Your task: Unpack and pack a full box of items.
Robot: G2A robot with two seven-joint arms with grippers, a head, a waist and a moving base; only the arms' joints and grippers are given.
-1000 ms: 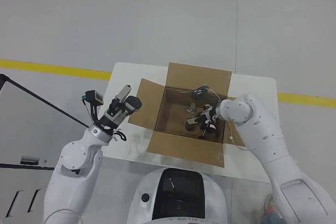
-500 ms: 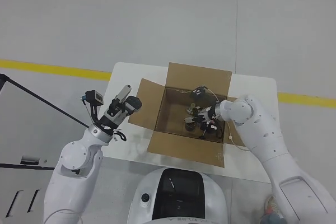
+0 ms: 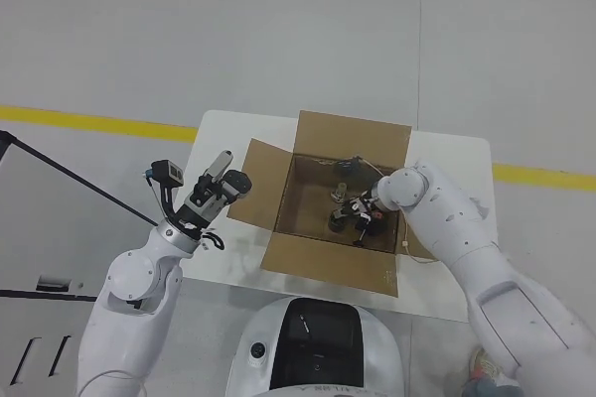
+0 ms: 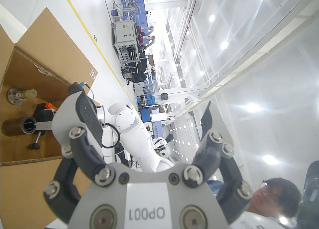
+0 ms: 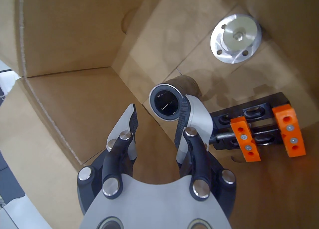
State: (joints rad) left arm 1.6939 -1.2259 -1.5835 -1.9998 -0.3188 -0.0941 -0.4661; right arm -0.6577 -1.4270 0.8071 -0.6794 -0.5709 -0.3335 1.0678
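White tabletop, brown cardboard box | your right gripper has shifted against dark metal cylinder, jaws apart, grasp pending | left gripper apart.

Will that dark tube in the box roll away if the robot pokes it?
Probably not: the tube stands on its end on the box floor. It looks like metal, so likely stiff and heavy for its size.

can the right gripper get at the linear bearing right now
Probably yes: the right gripper is open inside the cardboard box, with the linear bearing just beyond its fingers and nothing between.
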